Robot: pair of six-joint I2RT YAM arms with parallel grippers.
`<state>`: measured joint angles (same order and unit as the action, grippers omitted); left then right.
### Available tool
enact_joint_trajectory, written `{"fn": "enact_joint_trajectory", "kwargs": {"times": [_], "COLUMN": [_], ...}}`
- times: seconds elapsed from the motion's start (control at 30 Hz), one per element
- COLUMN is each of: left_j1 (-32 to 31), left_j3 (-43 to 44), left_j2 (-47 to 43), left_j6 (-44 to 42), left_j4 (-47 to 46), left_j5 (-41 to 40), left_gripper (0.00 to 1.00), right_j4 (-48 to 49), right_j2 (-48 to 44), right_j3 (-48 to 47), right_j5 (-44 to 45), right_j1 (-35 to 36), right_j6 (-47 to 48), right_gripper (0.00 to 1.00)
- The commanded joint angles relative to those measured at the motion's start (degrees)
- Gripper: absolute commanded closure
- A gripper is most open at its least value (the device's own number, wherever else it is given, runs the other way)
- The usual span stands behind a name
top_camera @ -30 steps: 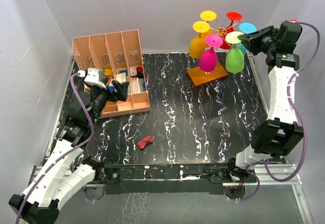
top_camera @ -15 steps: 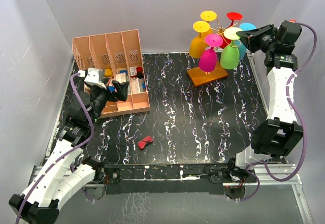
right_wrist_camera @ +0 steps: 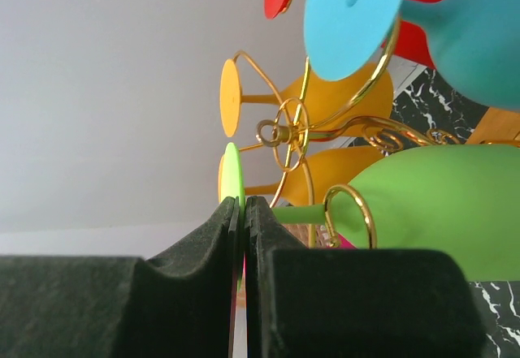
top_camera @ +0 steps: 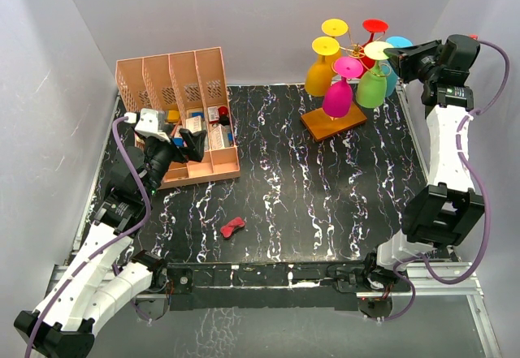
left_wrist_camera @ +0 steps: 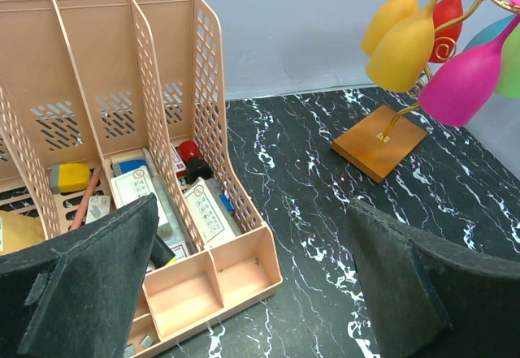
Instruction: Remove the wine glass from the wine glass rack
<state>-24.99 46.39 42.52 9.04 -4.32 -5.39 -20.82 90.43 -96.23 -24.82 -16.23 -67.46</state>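
Observation:
The wine glass rack [top_camera: 355, 49] is gold wire on a wooden base [top_camera: 333, 121] at the back right, and several coloured glasses hang on it upside down. My right gripper [top_camera: 400, 56] is shut on the flat foot [right_wrist_camera: 232, 178] of the green wine glass [top_camera: 371, 90]. In the right wrist view the green glass [right_wrist_camera: 439, 212] has its stem inside a curled gold arm [right_wrist_camera: 351, 212] of the rack. My left gripper [top_camera: 183, 140] is open and empty over the front of the pink file organiser [top_camera: 183, 90]; its jaws [left_wrist_camera: 253, 212] stand wide apart.
The file organiser [left_wrist_camera: 203, 106] holds small boxes and items. A small red object [top_camera: 232, 227] lies on the black marbled table [top_camera: 309, 196]. Yellow, pink, red and blue glasses [right_wrist_camera: 357, 9] hang close around the green one. White walls stand close behind and to the right.
The right gripper has shifted slightly back with the green glass's foot. The green bowl swung left, then partly back. The rack and other glasses moved a little to the right.

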Motion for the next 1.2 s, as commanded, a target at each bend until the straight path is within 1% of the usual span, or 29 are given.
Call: {"fn": "enact_joint_trajectory", "kwargs": {"times": [0.0,0.17,0.53,0.7,0.83,0.93,1.17], "left_j1": [-0.41,-0.49,-0.78,-0.84,-0.81,-1.02,-1.64], "left_j3": [0.03,-0.01,-0.03,-0.15,-0.14,-0.14,0.0], "left_j2": [-1.12,-1.13,-0.96,-0.51,-0.19,0.25,0.63], "left_j6": [0.12,0.17,0.26,0.33,0.36,0.45,0.6], "left_j4": [-2.1,-2.1,-2.14,-2.19,-2.19,-2.19,-2.06], "left_j5": [-0.49,-0.59,-0.59,-0.49,-0.58,-0.59,-0.43], "left_gripper": [0.03,0.03,0.03,0.03,0.03,0.03,0.03], "right_j4": [1.7,-0.86,-7.36,-7.48,-7.87,-7.63,-5.03], "right_j2": [0.78,1.11,-3.77,-7.09,-10.21,-13.46,-23.53], "right_j3": [-3.52,-4.73,-4.92,-2.7,0.07,4.28,13.18], "right_j5": [4.79,6.14,18.9,22.83,24.8,25.83,32.26], "right_j1": [-0.64,-0.65,-0.65,-0.73,-0.8,-0.91,-1.09], "right_j6": [1.02,1.87,5.14,4.29,4.27,3.67,5.16], "right_gripper": [0.92,0.92,0.92,0.92,0.92,0.9,0.9]}}
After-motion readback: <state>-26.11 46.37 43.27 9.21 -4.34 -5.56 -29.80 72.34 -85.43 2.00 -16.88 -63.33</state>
